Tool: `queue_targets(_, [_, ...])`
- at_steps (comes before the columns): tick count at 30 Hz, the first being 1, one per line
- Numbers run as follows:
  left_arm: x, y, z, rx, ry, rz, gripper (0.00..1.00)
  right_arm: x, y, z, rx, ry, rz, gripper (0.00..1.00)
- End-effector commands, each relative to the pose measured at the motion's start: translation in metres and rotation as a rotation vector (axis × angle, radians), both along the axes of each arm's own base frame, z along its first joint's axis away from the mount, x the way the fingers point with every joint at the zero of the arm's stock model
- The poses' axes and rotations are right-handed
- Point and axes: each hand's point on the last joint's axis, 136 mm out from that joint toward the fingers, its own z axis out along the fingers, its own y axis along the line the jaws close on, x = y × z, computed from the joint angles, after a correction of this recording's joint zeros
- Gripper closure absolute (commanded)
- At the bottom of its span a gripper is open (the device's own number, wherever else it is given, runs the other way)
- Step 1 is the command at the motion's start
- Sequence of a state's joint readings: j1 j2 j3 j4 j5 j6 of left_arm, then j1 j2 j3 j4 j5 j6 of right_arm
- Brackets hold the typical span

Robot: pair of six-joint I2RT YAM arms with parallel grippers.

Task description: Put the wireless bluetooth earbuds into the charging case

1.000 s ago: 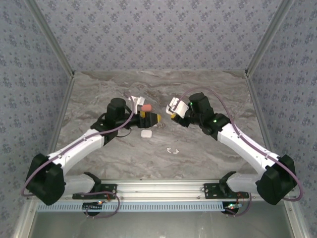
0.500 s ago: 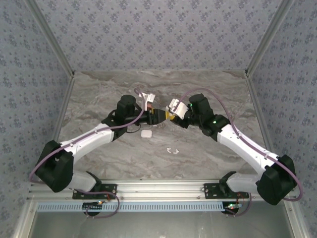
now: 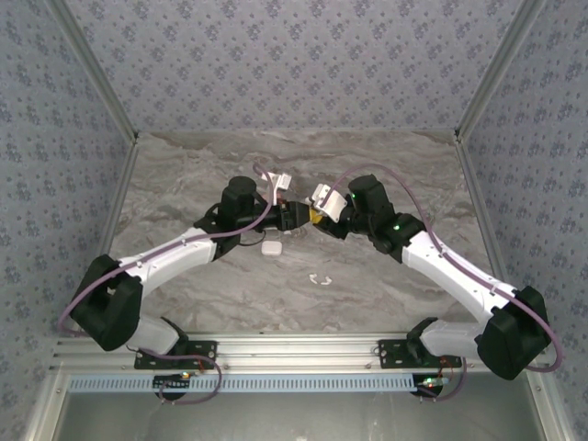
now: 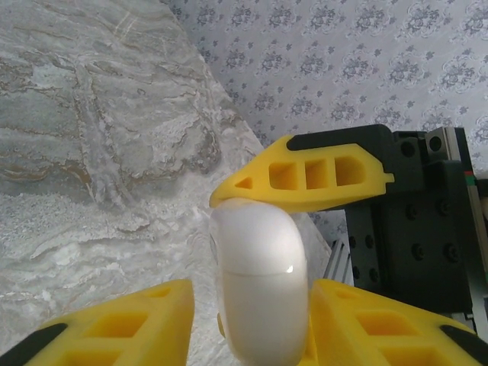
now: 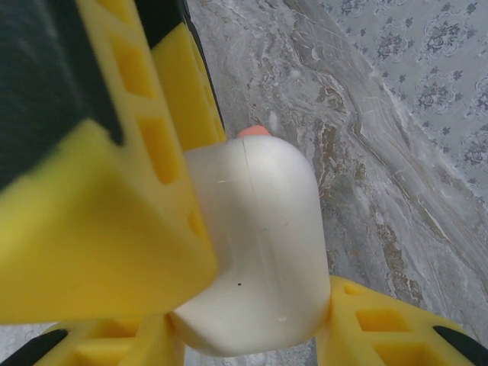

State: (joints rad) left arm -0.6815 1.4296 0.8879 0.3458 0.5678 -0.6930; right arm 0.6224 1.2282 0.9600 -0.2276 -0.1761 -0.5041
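Two white cases are out. Farthest left, a small rounded-square white plastic case (image 3: 271, 246) lies flat on the grey marbled table (image 3: 395, 294), just near-side of the arms' meeting point. Above it the left gripper (image 3: 293, 217) has its yellow jaws set narrow around a glossy white pill-shaped charging case (image 4: 259, 305). One finger touches the case and a sliver of table shows beside the other, so I cannot tell if it clamps. A thin lid seam rings the case's smooth shell. The right gripper (image 3: 317, 218) holds this same case (image 5: 259, 244) between its yellow fingers. A coral-pink sliver (image 5: 253, 131) peeks past the case's far end. Nearer the bases, two tiny curved white plastic earbuds (image 3: 319, 278) lie close together on the table, apart from both cases.
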Motion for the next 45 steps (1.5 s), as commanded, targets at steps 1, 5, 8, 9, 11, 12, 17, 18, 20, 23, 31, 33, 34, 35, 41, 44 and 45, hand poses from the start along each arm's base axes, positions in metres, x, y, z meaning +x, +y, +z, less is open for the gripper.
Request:
queue_targets(1, [0.003, -0.008, 0.018, -0.042, -0.046, -0.006, 0.60, -0.005, 0.006, 0.004, 0.033, 0.009, 0.018, 0.57])
queue_targets(5, [0.002, -0.009, 0.018, -0.040, -0.046, -0.010, 0.70, -0.005, 0.006, 0.004, 0.038, 0.014, 0.018, 0.55])
queue_targets(8, [0.002, -0.007, 0.018, -0.033, -0.051, -0.006, 0.75, -0.003, 0.003, 0.006, 0.049, 0.029, -0.003, 0.52])
queue_targets(9, [0.002, -0.007, 0.018, -0.031, -0.054, -0.005, 0.76, -0.003, 0.002, 0.006, 0.057, 0.036, -0.007, 0.49])
queue_targets(11, [0.001, -0.005, 0.020, -0.024, -0.068, 0.000, 0.78, -0.001, -0.003, 0.013, 0.094, 0.047, -0.025, 0.38])
queue_targets(12, [0.001, -0.004, 0.020, -0.020, -0.075, 0.002, 0.78, -0.001, -0.006, 0.016, 0.113, 0.047, -0.033, 0.33])
queue_targets(17, [-0.002, 0.000, 0.031, -0.020, -0.173, 0.000, 0.80, -0.006, -0.020, 0.038, 0.263, 0.046, -0.049, 0.01])
queue_targets(18, [-0.002, 0.002, 0.033, -0.023, -0.203, 0.001, 0.80, -0.007, -0.023, 0.042, 0.298, 0.049, -0.047, 0.00])
queue_targets(20, [-0.004, 0.004, 0.042, -0.031, -0.292, -0.003, 0.81, -0.009, -0.032, 0.055, 0.399, 0.057, -0.062, 0.00])
queue_targets(23, [-0.006, 0.008, 0.057, -0.021, -0.423, -0.002, 0.84, -0.007, -0.047, 0.074, 0.562, 0.069, -0.102, 0.00])
queue_targets(31, [-0.027, 0.010, 0.097, -0.034, -0.710, -0.075, 0.89, -0.004, -0.057, 0.115, 0.759, 0.099, -0.132, 0.00])
queue_targets(33, [-0.029, 0.010, 0.104, -0.034, -0.739, -0.086, 0.90, -0.003, -0.055, 0.120, 0.768, 0.100, -0.119, 0.00])
queue_targets(34, [-0.030, 0.010, 0.106, -0.034, -0.746, -0.094, 0.90, -0.003, -0.053, 0.122, 0.766, 0.100, -0.107, 0.00])
queue_targets(35, [-0.032, 0.009, 0.108, -0.037, -0.753, -0.102, 0.90, -0.002, -0.051, 0.121, 0.760, 0.105, -0.100, 0.00])
queue_targets(41, [-0.035, 0.006, 0.112, -0.044, -0.758, -0.120, 0.93, -0.002, -0.031, 0.116, 0.709, 0.125, -0.033, 0.00])
queue_targets(44, [-0.035, 0.005, 0.112, -0.043, -0.757, -0.120, 0.94, 0.000, -0.024, 0.112, 0.692, 0.132, -0.023, 0.00])
queue_targets(45, [-0.035, 0.004, 0.112, -0.043, -0.757, -0.122, 0.94, 0.001, -0.024, 0.112, 0.693, 0.133, -0.024, 0.00])
